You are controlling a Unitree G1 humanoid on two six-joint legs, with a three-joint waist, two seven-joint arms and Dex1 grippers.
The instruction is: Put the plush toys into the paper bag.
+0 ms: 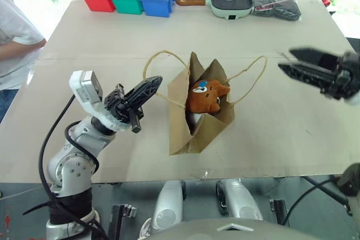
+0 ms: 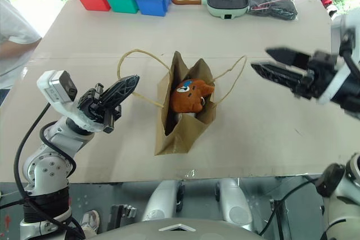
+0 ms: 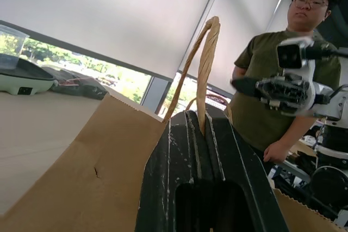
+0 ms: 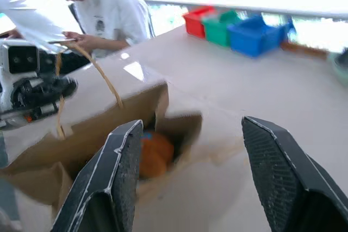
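Clamped shut, the left gripper (image 1: 153, 85) pinches one tan handle (image 3: 205, 58) of the paper bag (image 1: 181, 133), holding that loop up; its wrist view shows the handle caught between the fingers and a person in an olive shirt (image 3: 261, 107) beyond. Inside the bag sits the brown bear toy (image 1: 205, 96). Right of the bag, the right gripper (image 1: 287, 63) hovers with fingers spread, empty.

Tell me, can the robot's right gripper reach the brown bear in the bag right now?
Probably yes. The right gripper is open and hangs off to the bag's side, and nothing stands between them. The brown bear sits in the open mouth of the paper bag, which the left gripper holds by a handle.
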